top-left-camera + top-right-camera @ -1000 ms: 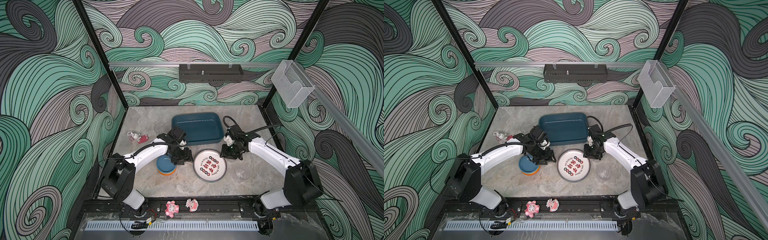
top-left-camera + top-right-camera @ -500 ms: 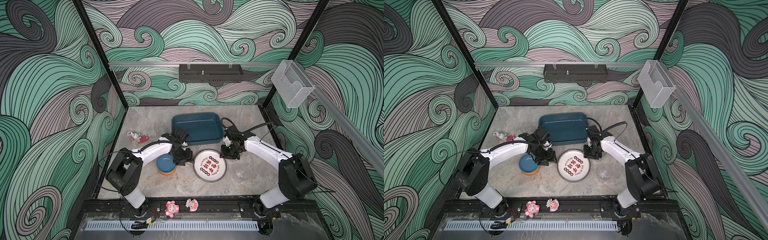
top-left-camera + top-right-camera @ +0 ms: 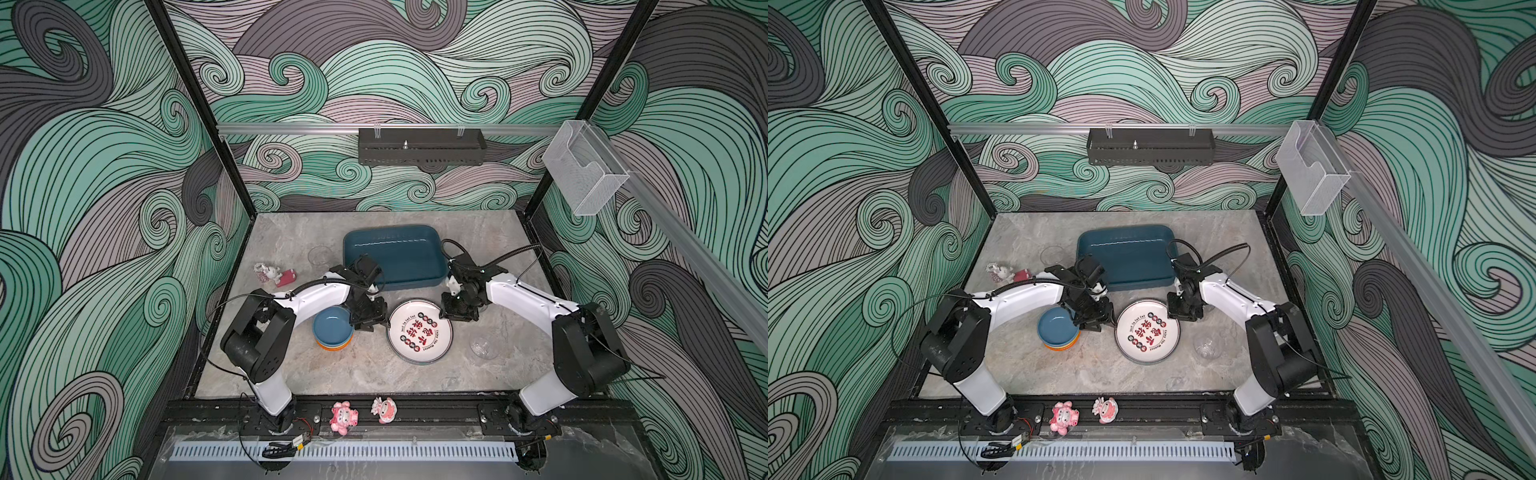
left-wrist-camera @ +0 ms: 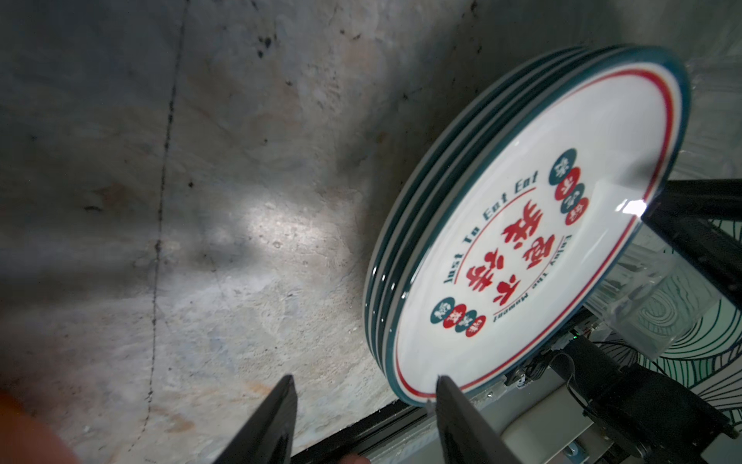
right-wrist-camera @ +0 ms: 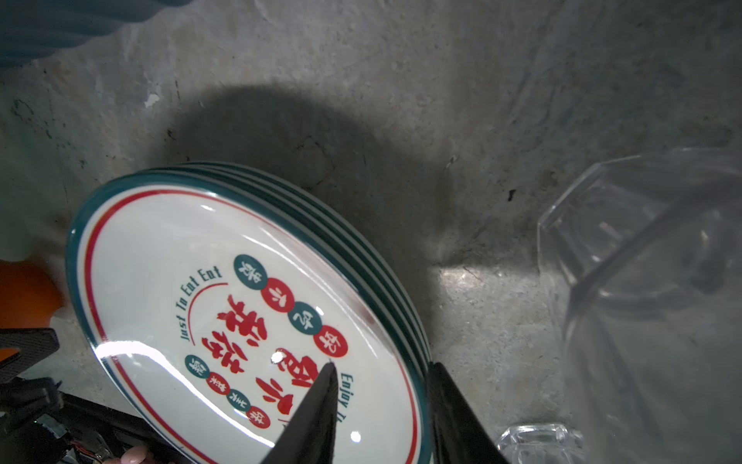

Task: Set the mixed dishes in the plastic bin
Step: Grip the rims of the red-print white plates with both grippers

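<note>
Plate stack [image 3: 419, 332] beside teal bin [image 3: 395, 257]

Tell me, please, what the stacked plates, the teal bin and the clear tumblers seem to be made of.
Plates: glossy glazed ceramic or melamine; sharp highlights on the white face.
Bin: probably plastic, satin; moulded rounded corners, soft sheen.
Tumblers: clear glass or acrylic; the table shows through.

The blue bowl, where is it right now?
In both top views the blue bowl sits on top of other bowls, left of the middle, just left of the white plates and in front of the teal bin.
</note>
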`<state>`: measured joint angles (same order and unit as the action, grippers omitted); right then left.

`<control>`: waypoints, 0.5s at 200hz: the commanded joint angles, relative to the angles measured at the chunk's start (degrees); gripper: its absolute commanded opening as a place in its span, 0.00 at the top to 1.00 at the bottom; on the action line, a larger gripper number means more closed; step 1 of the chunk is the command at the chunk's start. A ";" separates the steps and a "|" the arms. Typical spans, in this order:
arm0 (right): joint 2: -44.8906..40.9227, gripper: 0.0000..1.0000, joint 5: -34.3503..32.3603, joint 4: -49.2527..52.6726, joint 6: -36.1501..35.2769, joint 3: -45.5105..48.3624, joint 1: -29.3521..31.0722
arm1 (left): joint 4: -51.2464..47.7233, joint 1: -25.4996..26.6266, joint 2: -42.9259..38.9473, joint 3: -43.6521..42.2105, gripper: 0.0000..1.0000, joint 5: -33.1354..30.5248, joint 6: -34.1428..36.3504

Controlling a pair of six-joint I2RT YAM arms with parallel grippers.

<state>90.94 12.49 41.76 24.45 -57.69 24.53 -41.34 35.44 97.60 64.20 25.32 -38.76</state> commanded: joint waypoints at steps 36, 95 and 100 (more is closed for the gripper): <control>0.36 0.68 1.05 -0.39 0.47 0.65 0.16 | -0.48 0.51 1.27 2.59 0.44 1.07 0.53; 0.78 0.73 2.07 -0.43 0.40 0.89 0.21 | -0.25 0.53 1.97 2.77 0.46 1.53 0.62; 0.92 0.73 2.24 -0.45 0.40 1.00 0.23 | -0.26 0.56 2.07 2.77 0.47 1.57 0.62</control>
<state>91.07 12.93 41.32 24.62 -57.43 24.51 -41.12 35.46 98.70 65.04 26.17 -38.59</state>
